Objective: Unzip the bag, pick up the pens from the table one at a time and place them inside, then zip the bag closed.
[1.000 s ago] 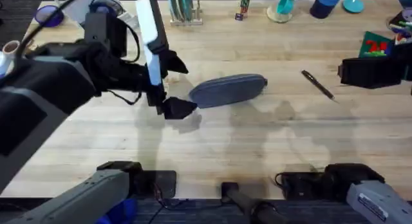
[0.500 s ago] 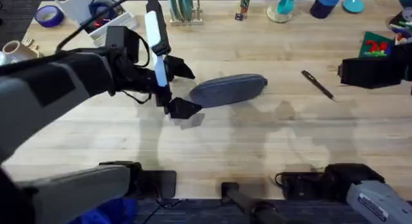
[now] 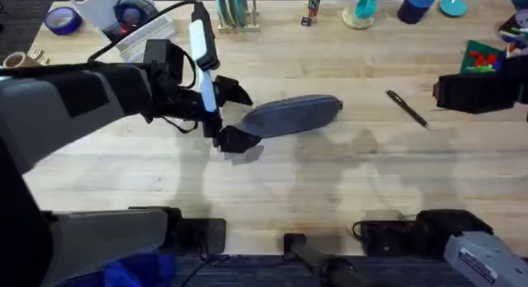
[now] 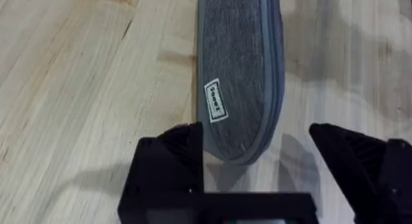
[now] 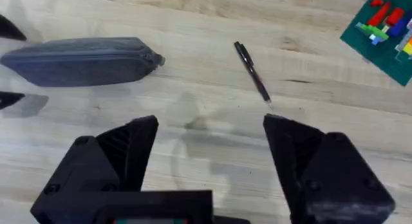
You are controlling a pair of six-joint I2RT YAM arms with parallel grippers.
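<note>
At the rounded end of the oblong grey-blue fabric pouch (image 3: 293,115) I hold my left gripper (image 3: 231,115), its black fingers spread wide on both sides of this end. Beyond the pouch's other end lies the slim dark pen (image 3: 407,108) on the light-wood table (image 3: 330,180), near my open right gripper (image 5: 209,143).

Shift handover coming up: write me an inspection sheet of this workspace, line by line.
Surface: light-wood table, bare in front.
Job's things: bag lying zipped; one pen to its right, apart.
Clutter: tape roll, bin, rack, green brick plate along the far edge.
Grippers: left gripper open, straddling the bag's left end; right gripper open, above the table.
Cables: black cable on the left arm.
Surroundings: dark floor beyond the table, a blue thing at the lower left.
</note>
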